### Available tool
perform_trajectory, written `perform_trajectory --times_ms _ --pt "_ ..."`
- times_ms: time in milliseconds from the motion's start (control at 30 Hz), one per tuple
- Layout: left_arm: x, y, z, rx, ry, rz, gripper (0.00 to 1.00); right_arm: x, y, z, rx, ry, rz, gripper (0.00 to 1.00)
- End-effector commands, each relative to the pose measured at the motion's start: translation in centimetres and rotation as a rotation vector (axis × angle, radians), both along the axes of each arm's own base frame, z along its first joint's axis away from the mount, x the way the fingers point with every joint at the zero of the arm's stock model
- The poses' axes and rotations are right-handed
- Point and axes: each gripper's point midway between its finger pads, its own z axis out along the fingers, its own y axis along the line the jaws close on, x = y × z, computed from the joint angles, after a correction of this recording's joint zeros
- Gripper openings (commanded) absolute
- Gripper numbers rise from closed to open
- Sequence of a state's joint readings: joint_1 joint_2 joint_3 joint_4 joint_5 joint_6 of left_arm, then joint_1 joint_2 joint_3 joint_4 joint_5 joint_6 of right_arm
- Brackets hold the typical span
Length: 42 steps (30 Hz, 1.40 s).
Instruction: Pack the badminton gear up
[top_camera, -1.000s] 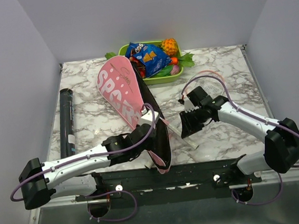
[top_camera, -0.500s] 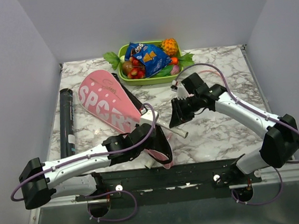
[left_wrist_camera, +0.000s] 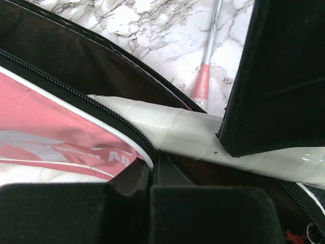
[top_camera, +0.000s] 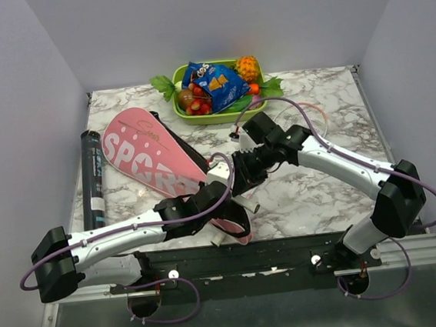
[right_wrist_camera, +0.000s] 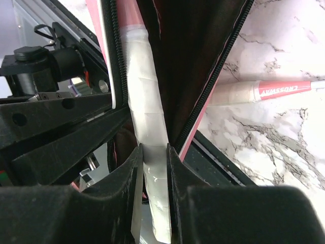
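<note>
Grip first: my right claw (right_wrist_camera: 154, 152) is pinched onto the white taped handle of one racket (right_wrist_camera: 144, 96), with a finger pressed flat against each side and the gap between them no wider than the handle. My left claw (left_wrist_camera: 150, 189) is shut tight on the zippered lip of the pink bag (top_camera: 143, 151), holding the mouth apart so the black lining shows. The handle I hold lies in that gap, between the pink flap and the dark inner panel, so I judge the step in hand is feeding this racket into the bag; how much of it is inside I cannot tell. The bag lies slanted across the left-middle of the marbled surface (top_camera: 334, 83), its narrow end at my claws. The second racket (right_wrist_camera: 277, 89) lies outside, just beside the bag's edge, and the black tube (top_camera: 94, 179) rests near the left edge. I see no shuttlecocks. Next I should slide the racket deeper along the bag with the lip lifted clear of the zipper teeth, then let go.
</note>
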<state>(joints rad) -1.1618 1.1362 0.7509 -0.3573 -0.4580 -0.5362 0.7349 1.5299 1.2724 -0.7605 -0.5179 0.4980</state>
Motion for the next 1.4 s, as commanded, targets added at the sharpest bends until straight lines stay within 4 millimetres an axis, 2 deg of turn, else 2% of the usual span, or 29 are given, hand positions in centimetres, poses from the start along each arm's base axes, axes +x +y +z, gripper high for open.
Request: perform_trajectory --times_ms 0,100,400,633,867,1000,1200,1333,1367 --pt "-0.8 -4.1 3.1 -0.116 -0.027 -0.119 0.00 1.2 1.3 0.4 0.030 -0.050 -0.014 0.09" --pt "-0.8 -4.5 3.0 -0.106 -0.020 -0.133 0.00 0.7 1.6 0.4 0.055 -0.038 0.017 0.09" --pt "-0.9 -5.1 3.4 -0.132 -0.012 -0.138 0.00 -1.8 4.5 -0.3 0.106 0.029 0.152 0.09" --pt "-0.7 -4.6 3.1 -0.123 -0.008 -0.093 0.00 -3.1 5.7 1.0 0.153 0.061 0.214 0.09" --pt "-1.0 -4.4 2.6 -0.133 0.000 -0.069 0.00 -3.5 7.2 -0.8 0.154 0.143 0.204 0.09" --pt "-0.6 -2.6 2.1 -0.080 -0.021 -0.014 0.00 -2.9 8.7 -2.0 0.184 0.178 0.174 0.09" --pt "-1.3 -1.0 3.0 -0.106 -0.041 -0.034 0.00 -3.3 10.3 -1.9 0.326 0.201 0.210 0.09" --pt "-2.0 -0.6 4.0 -0.116 -0.050 -0.088 0.00 -3.4 11.2 -3.2 0.352 0.229 0.243 0.10" --pt "-2.3 -0.6 4.6 -0.136 -0.051 -0.102 0.00 -3.3 11.4 -4.1 0.342 0.239 0.246 0.10"
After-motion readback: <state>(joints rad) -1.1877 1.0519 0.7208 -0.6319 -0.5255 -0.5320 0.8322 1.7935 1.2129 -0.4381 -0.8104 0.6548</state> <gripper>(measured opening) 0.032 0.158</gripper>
